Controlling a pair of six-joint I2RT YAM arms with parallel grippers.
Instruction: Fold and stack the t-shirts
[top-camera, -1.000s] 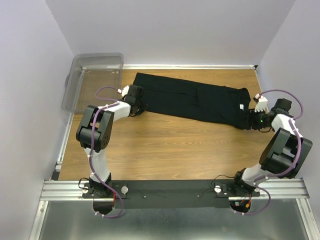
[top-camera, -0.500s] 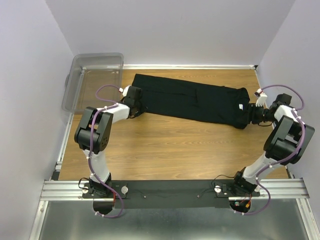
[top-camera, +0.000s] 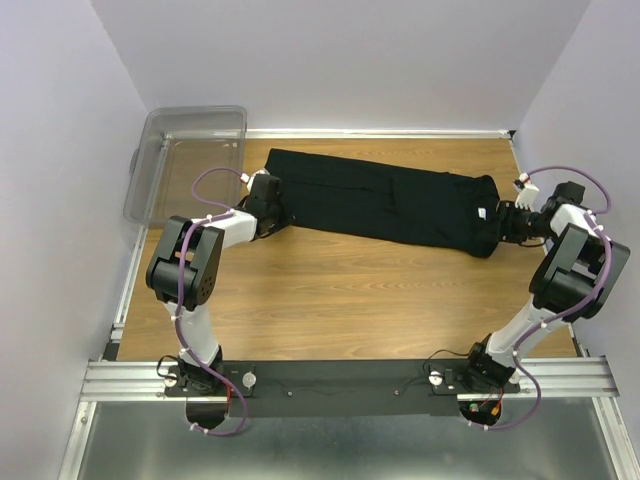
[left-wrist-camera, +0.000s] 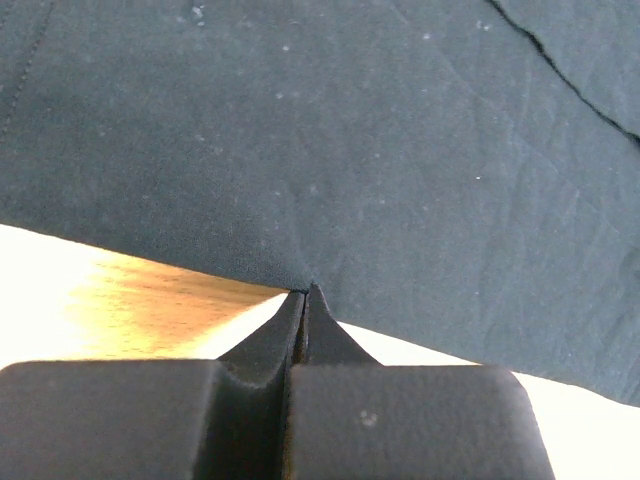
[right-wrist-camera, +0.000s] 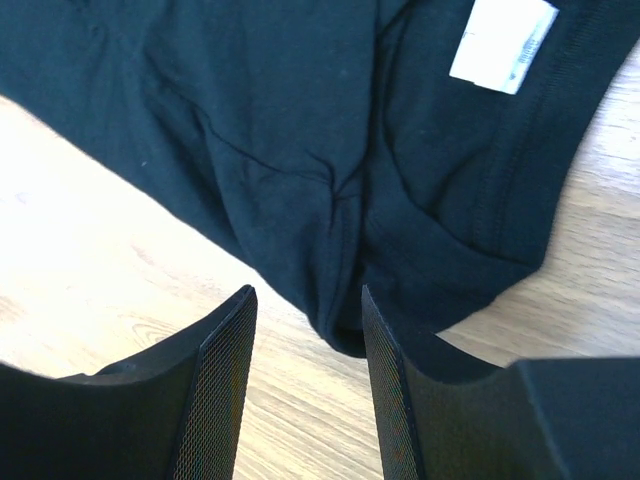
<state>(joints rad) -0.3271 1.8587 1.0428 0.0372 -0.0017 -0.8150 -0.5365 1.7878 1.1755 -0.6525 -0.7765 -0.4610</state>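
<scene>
Gripping both ends of the t-shirt (top-camera: 385, 205) for a crosswise fold is, I judge, the step in hand. It lies as a long narrow strip on the table (top-camera: 350, 290), running from ten o'clock to three o'clock. My left pincer (left-wrist-camera: 305, 292) is fully closed, nipping the hem at the ten o'clock end. My right pincer (right-wrist-camera: 305, 292) stands about half open and holds nothing. The collar-end corner sits between its fingers at twelve o'clock, the neck tag (right-wrist-camera: 503, 43) at one o'clock. Next it should close on that corner, then lift it across.
</scene>
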